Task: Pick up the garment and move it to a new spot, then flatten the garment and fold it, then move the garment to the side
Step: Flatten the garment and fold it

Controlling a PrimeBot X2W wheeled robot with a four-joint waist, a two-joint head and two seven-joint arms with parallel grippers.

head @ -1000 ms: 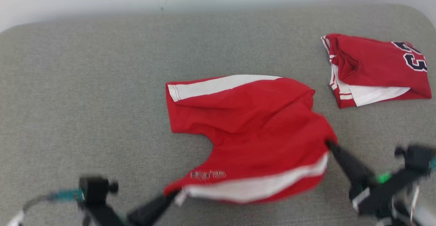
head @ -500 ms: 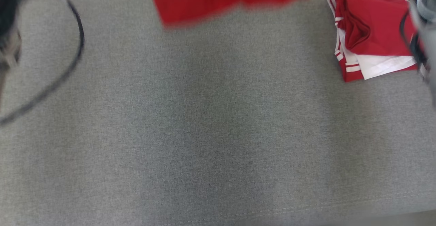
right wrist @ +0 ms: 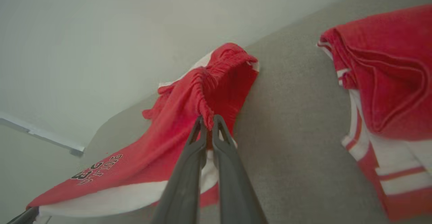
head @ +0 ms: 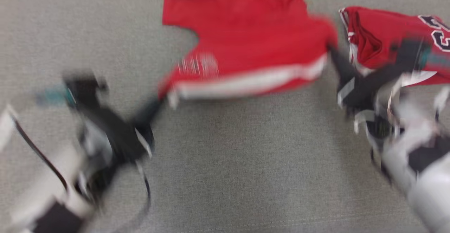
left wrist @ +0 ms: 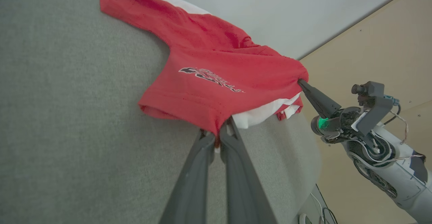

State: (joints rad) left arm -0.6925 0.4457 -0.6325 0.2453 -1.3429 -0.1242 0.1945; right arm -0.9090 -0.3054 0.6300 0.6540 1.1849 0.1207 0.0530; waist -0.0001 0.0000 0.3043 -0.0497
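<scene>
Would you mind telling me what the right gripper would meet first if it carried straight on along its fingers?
The red shorts: the right gripper is shut on their gathered waistband, and that cloth bunches straight ahead. Past it, probably the grey surface, though depth is unclear.

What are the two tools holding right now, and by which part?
Both hold the red shorts: the left tool pinches a leg hem corner near the printed logo, the right tool pinches the gathered waistband.
</scene>
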